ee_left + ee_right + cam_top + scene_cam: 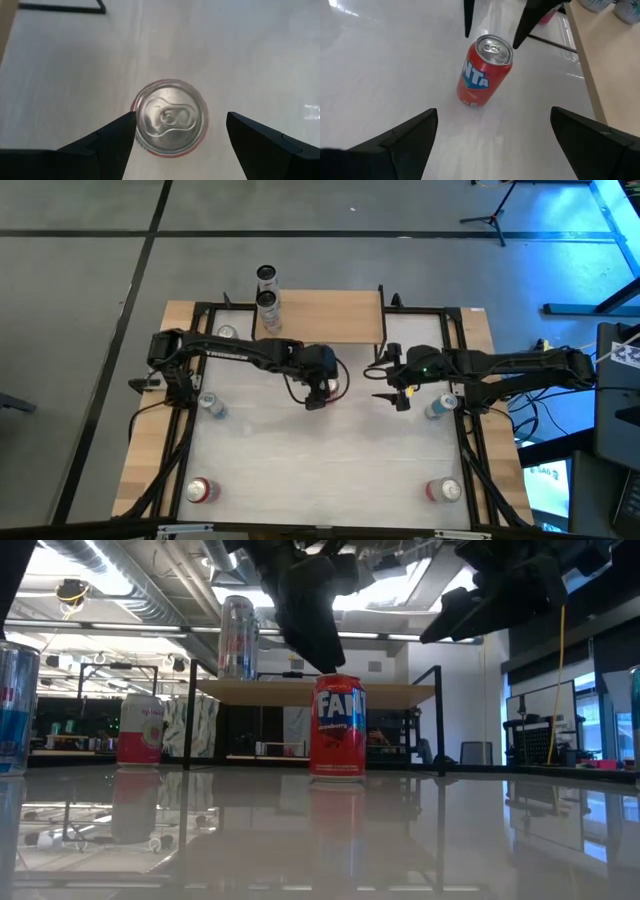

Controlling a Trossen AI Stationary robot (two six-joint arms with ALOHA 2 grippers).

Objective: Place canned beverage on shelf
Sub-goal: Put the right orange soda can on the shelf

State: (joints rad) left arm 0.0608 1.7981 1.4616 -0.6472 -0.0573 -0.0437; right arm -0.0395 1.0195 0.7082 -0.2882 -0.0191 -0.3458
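A red Fanta can stands upright on its base on the white table, in front of the shelf. The shelf is a low rack with a light wooden top and black legs at the table's far edge. My left gripper is open above the can, one finger on each side of the silver top, which sits nearer one finger. I see no touch. My right gripper is open to the can's right and faces it from a short way off.
Two silver cans stand at the shelf top's left end. A pink can stands on the table left of the shelf. Blue cans sit at the table's sides, and red cans at its near corners.
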